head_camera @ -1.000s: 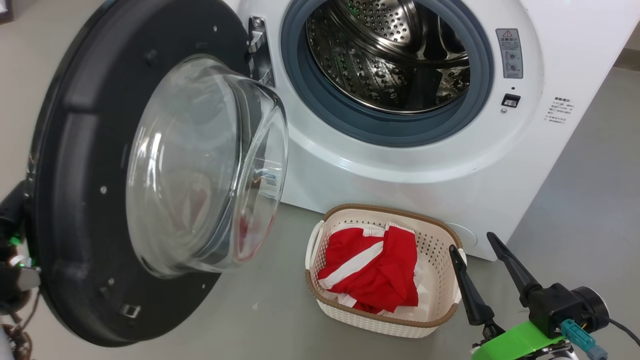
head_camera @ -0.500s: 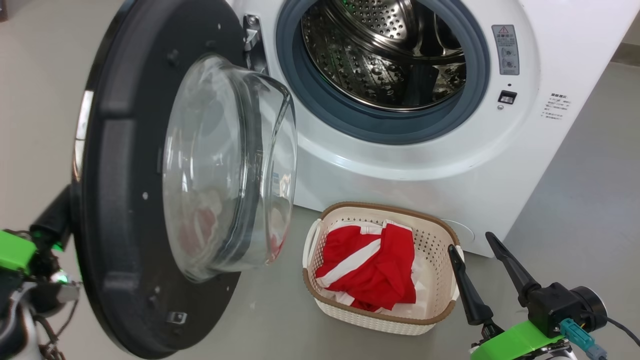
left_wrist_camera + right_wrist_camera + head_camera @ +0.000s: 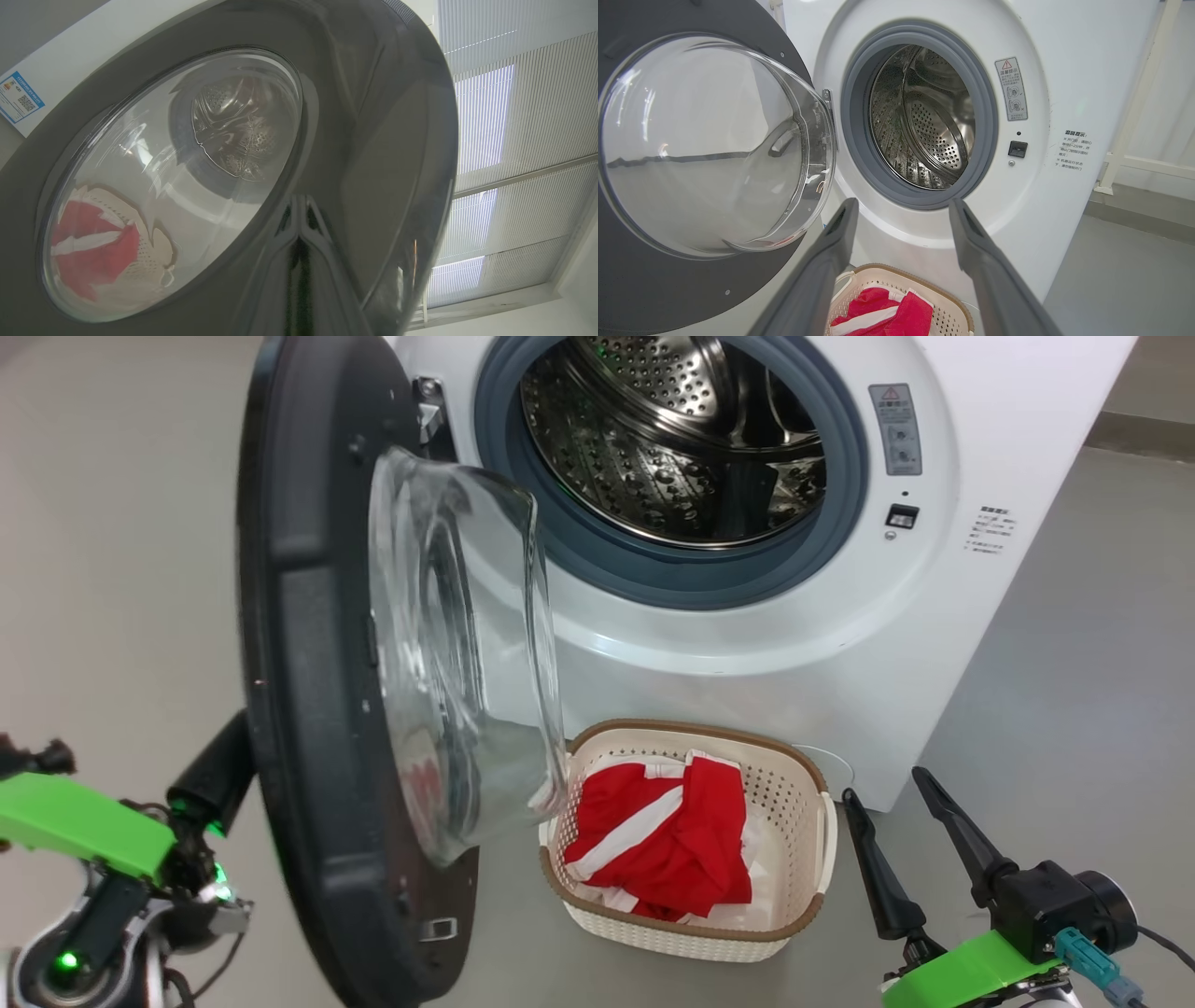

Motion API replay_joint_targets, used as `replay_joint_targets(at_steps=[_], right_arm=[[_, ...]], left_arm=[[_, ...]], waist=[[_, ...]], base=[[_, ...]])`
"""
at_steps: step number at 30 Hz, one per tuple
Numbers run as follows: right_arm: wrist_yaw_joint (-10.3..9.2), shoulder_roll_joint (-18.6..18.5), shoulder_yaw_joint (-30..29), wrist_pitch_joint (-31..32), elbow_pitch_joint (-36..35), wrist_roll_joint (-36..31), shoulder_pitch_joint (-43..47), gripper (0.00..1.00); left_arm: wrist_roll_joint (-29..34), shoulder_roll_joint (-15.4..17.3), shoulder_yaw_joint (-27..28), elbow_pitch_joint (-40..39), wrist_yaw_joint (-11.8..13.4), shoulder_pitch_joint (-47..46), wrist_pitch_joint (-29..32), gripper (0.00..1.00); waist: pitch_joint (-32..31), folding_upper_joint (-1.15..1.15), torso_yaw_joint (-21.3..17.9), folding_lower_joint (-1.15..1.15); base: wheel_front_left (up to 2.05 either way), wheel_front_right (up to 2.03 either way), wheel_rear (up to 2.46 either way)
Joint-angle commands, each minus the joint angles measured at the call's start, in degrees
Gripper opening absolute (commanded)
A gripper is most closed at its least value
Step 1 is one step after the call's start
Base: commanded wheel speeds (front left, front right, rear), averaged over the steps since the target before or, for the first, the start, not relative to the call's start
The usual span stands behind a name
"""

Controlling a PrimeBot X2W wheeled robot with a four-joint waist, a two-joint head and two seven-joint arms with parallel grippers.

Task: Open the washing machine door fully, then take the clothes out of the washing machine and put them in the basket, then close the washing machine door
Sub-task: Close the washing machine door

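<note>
The washing machine (image 3: 840,644) stands with its steel drum (image 3: 672,439) bare of clothes. Its black-rimmed door (image 3: 308,644) hangs about half open, edge-on to me, the glass bowl facing the drum. Behind the door's outer face my left gripper (image 3: 233,742) is shut, its fingertips (image 3: 299,252) touching the glossy rim (image 3: 373,116). The red clothes (image 3: 663,845) lie in the cream basket (image 3: 812,775) on the floor before the machine. My right gripper (image 3: 885,784) is open beside the basket's right end, holding nothing; its fingers (image 3: 822,270) frame the gasket above the basket (image 3: 952,312).
Grey floor (image 3: 1074,663) stretches to the right of the machine and to the left of the door. The door's lower edge swings close to the basket's left end. A white frame (image 3: 1134,116) stands right of the machine.
The door has swung from wide open toward the machine, with my left gripper following behind its outer face. The head view shifted slightly. Right gripper and basket stayed put.
</note>
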Motion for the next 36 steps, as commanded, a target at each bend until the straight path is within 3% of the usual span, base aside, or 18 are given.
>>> replay_joint_targets(at_steps=[1, 19, 36], right_arm=[[0.28, -0.19, 1.11, -0.52, -1.42, 0.36, -1.83, 1.00], [0.28, -0.19, 1.39, -0.52, -1.18, 0.51, -2.35, 1.00], [0.28, -0.19, 1.07, -0.52, -1.24, 0.50, -2.67, 1.00]], left_arm=[[-1.16, 0.92, 0.09, -2.48, 0.13, -0.22, -0.03, 0.00], [-6.30, 0.92, -7.24, -3.96, -0.16, 1.77, -5.59, 0.00], [-4.94, 1.40, -7.35, -3.84, -3.26, 2.32, -8.98, 0.00]], waist=[[0.00, 0.00, -0.56, 0.00], [1.08, 0.00, -5.88, 0.00], [1.62, 0.00, -8.86, 0.00]], base=[[0.00, 0.00, 0.00], [0.00, 0.00, 0.00], [0.00, 0.00, 0.00]])
